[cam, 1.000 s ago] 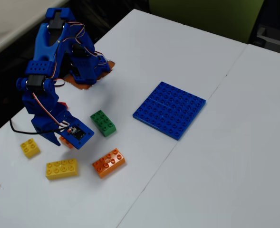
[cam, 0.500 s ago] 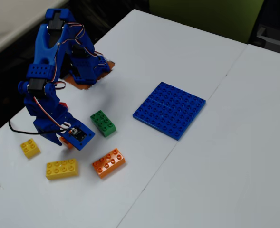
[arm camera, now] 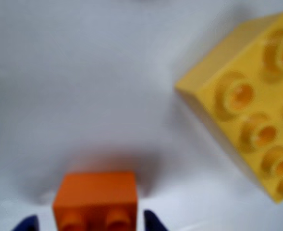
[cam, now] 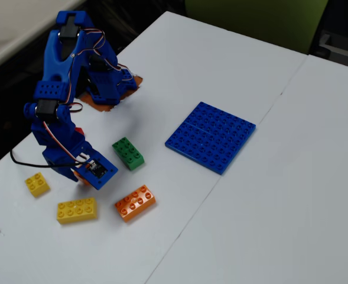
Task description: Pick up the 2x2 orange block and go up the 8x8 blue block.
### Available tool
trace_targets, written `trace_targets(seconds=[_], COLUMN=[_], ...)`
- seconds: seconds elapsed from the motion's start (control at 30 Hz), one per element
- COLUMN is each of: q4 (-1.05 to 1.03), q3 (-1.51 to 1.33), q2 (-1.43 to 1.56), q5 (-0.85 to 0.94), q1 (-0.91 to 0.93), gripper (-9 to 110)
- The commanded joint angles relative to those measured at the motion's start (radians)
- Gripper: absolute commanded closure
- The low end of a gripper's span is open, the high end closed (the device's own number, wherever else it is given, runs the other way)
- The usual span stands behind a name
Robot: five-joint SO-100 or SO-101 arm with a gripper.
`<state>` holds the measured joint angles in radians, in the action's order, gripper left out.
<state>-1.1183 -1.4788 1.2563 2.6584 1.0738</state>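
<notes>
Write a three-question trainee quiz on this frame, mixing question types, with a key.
1. True or false: the 2x2 orange block sits between the gripper fingertips in the wrist view.
2. Which brick lies nearest the 8x8 blue block in the fixed view? A) green brick B) small yellow brick C) long yellow brick
3. How many bricks rest on the blue baseplate?

Key: 1 true; 2 A; 3 none.
</notes>
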Motion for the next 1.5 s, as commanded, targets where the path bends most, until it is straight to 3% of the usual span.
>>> trace_targets(seconds=[0.0,0.6,0.87,1.17,1.47], q4=[0.009,-0.017,-0.137,-0.446,-0.495], q3=[0.005,0.035,0.107,0.41,0.48], q2=[0.009,0.071,0.224,0.222,0.261], q5=[-0.011,-0.023,-0.069,-0.23,-0.44], q1=[-0.012,-0.04,-0.123,-0.275,-0.469], gripper=[79,101,101,101,101])
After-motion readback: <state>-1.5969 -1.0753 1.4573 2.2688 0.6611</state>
